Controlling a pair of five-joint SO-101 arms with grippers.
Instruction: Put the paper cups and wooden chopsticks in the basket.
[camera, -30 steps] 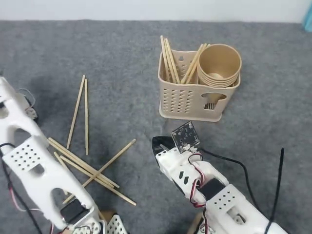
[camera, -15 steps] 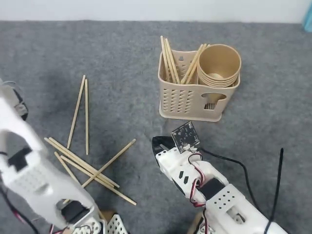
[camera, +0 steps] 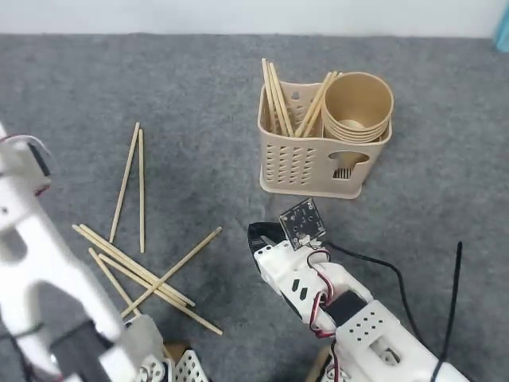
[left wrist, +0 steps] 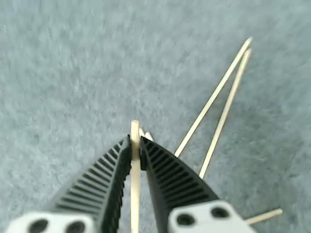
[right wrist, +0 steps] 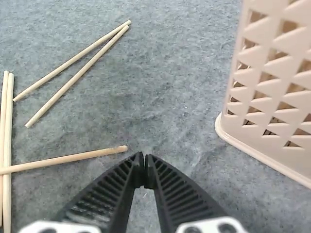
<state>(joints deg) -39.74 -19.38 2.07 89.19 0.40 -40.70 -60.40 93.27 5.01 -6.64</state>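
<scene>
Left arm (camera: 36,255), right arm (camera: 318,290): wht moulded shells. Right arm: perforated panel, red/blk/wht wires, blk cable (camera: 457,270), blk circuit board (camera: 302,223). Left gripper (left wrist: 135,143), right gripper (right wrist: 144,162): blk ribbed jaws, wht base w/ screw holes.

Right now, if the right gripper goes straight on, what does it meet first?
Most likely bare grey mat: the right gripper points between a loose chopstick and the basket, touching neither. Depth is hard to judge.
</scene>
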